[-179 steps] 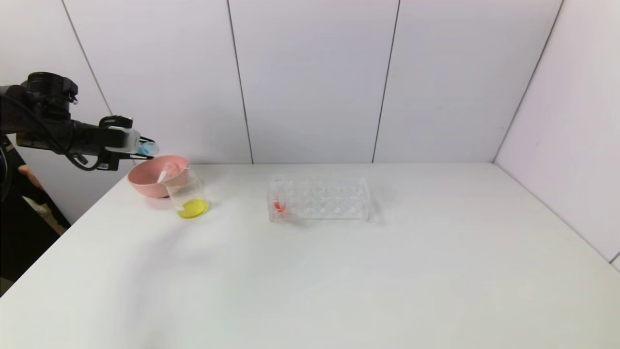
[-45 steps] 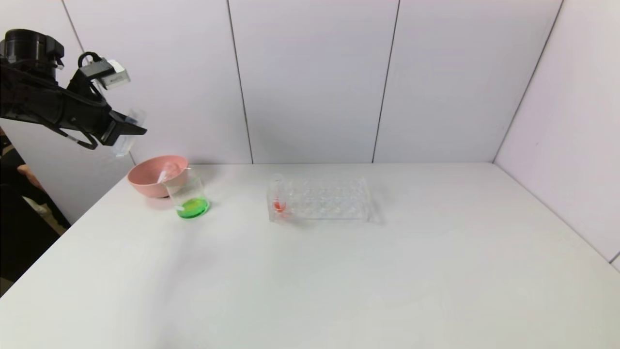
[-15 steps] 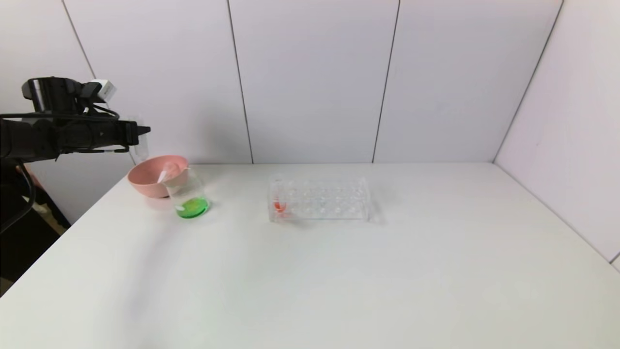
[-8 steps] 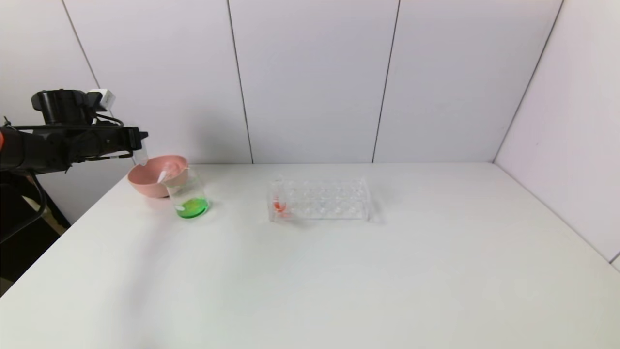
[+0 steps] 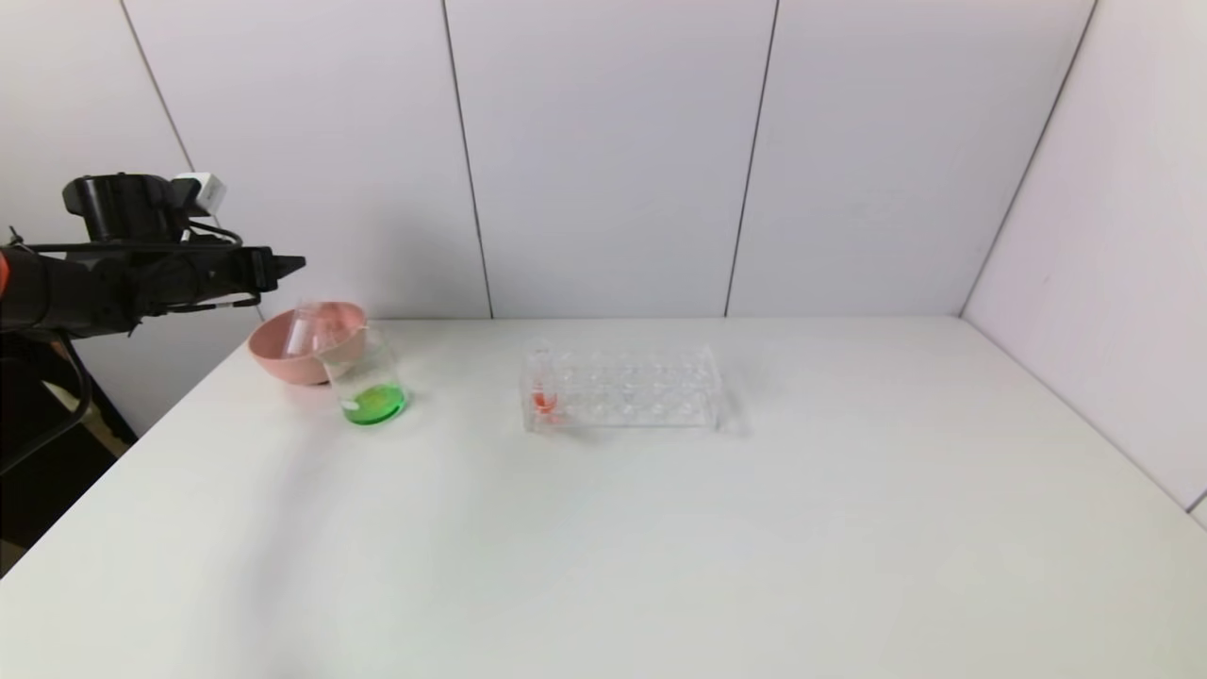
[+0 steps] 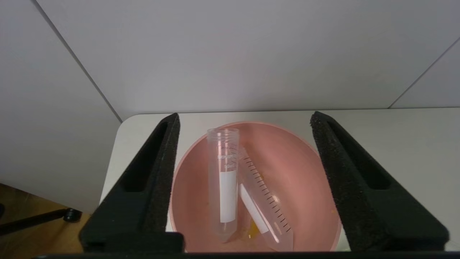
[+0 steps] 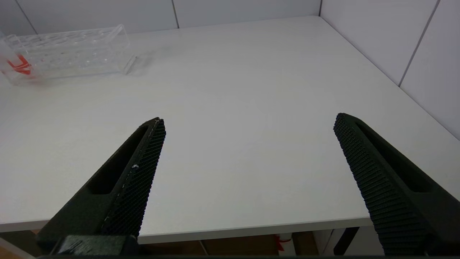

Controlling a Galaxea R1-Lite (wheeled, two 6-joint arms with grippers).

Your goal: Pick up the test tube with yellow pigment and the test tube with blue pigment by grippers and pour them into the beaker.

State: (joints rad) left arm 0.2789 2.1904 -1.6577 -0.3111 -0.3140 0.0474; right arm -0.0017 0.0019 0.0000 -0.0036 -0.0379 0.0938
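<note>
My left gripper (image 5: 290, 265) hovers above the pink bowl (image 5: 269, 354) at the table's far left, open and holding nothing. In the left wrist view its jaws (image 6: 246, 116) stand wide apart over the bowl (image 6: 309, 180). Two clear empty test tubes are inside it. One stands nearly upright (image 6: 223, 180), mouth up, free of both fingers. The other lies slanted (image 6: 266, 208) with a yellow trace by its tip. No blue pigment shows in either. The beaker (image 5: 368, 382) stands just in front of the bowl with green liquid in it.
A clear tube rack (image 5: 622, 387) stands mid-table with a red-orange tube (image 5: 542, 396) at its left end; it also shows in the right wrist view (image 7: 68, 50). My right gripper (image 7: 249, 118) is open over the table's near edge. White walls close the back and right.
My left gripper went from shut on the empty tube to open. The tube dropped out of it and now stands in the pink bowl. The arm itself has shifted a little sideways and turned its gripper far round.
</note>
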